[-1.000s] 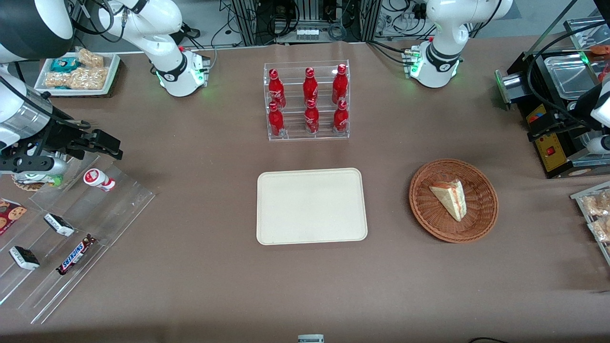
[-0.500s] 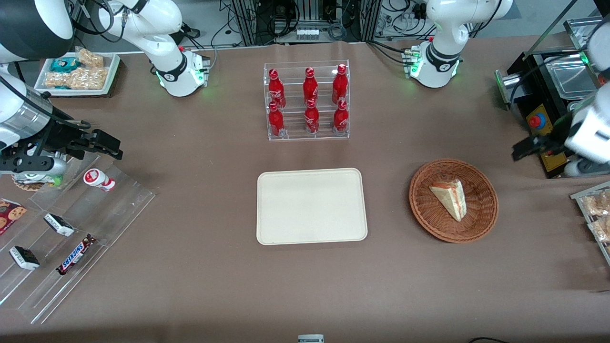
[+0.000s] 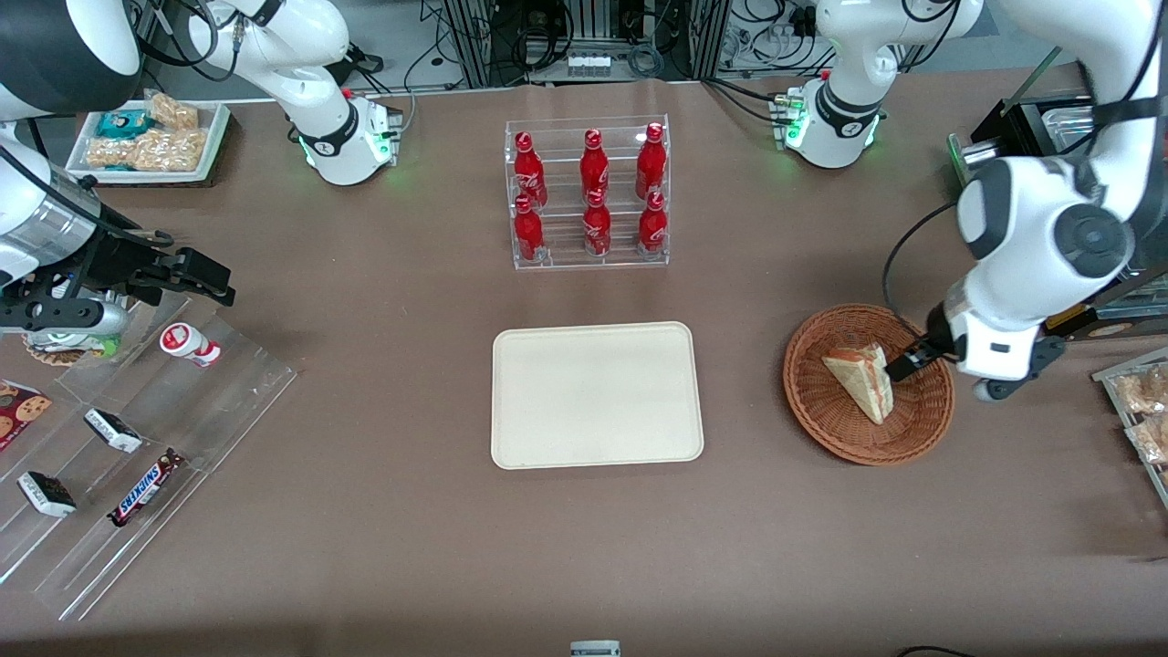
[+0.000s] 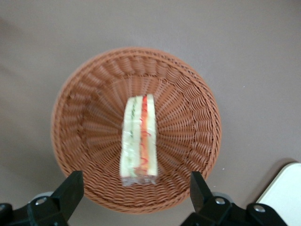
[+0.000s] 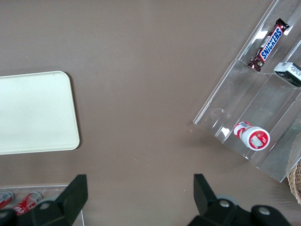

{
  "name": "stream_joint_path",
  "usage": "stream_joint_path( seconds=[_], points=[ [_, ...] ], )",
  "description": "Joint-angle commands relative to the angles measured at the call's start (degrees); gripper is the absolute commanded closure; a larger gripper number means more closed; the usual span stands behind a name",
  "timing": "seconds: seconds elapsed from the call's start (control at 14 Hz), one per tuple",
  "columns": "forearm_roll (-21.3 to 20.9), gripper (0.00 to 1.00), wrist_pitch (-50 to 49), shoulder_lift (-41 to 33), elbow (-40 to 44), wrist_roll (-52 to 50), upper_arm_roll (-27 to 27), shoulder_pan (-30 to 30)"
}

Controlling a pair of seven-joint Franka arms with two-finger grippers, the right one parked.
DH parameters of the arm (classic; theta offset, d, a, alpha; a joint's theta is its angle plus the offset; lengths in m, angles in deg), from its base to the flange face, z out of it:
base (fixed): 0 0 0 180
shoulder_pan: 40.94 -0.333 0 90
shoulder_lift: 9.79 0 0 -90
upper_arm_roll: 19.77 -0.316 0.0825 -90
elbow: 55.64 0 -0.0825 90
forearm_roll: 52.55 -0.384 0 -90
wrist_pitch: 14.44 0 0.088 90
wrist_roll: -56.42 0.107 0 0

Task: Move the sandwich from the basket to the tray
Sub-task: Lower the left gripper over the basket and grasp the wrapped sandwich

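Observation:
The sandwich (image 3: 860,381) is a pale wedge with red and yellowish layers, lying in the round wicker basket (image 3: 826,433) toward the working arm's end of the table. My left gripper (image 3: 903,365) hangs above the basket, over the side of it farther from the tray, beside the sandwich's thick end. In the left wrist view the gripper (image 4: 135,195) is open and empty, with its black fingers (image 4: 70,190) spread wider than the sandwich (image 4: 138,139) and above the basket's rim (image 4: 70,94). The cream tray (image 3: 598,394) lies bare at the table's middle; its corner shows in the left wrist view (image 4: 288,194).
A clear rack of red cola bottles (image 3: 589,196) stands farther from the camera than the tray. A black device (image 3: 1049,274) and a clear rack of snack packets (image 3: 1136,401) lie near the basket. Clear snack racks (image 3: 137,438) stand at the parked arm's end.
My left arm has swung in from the table's edge at the working arm's end and now holds the gripper over the basket. The sandwich, basket and tray have not moved.

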Motion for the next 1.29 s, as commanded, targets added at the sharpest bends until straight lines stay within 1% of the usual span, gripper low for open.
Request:
stream_joint_path(
  seconds=[0.0,0.07,0.14,0.36,0.71,0.79,0.86,0.93,1.0,1.07,1.14,1.21],
  points=[
    [-1.04,0.00,2.89,1.46,-1.88,-2.95,-0.09,0.10],
    [-1.13,0.00,2.99,2.43,-2.15,-2.68,-0.09,0.10],
    [-2.09,0.00,3.25,3.04,-2.76,-2.94,-0.09,0.10],
    [-2.27,0.00,3.34,5.06,-3.55,-3.29,-0.09,-0.16],
    [-2.19,0.00,9.13,7.00,-7.51,-3.56,-0.18,-0.43],
    [-2.27,0.02,9.32,7.62,-7.52,-3.56,-0.18,-0.43],
    [-2.19,0.17,9.58,8.14,-7.25,-3.56,-0.18,-0.43],
    [-1.75,0.48,9.67,8.58,-6.73,-3.56,-0.18,-0.43],
    [-1.83,0.74,9.58,8.94,-5.94,-3.47,-0.18,-0.34],
    [-1.83,0.91,9.49,9.46,-5.24,-3.47,-0.18,-0.25],
    [-1.83,0.96,9.32,9.64,-4.62,-3.38,-0.18,-0.25],
    [-1.83,0.98,9.14,9.64,-4.09,-3.38,-0.18,-0.16]
  ],
)
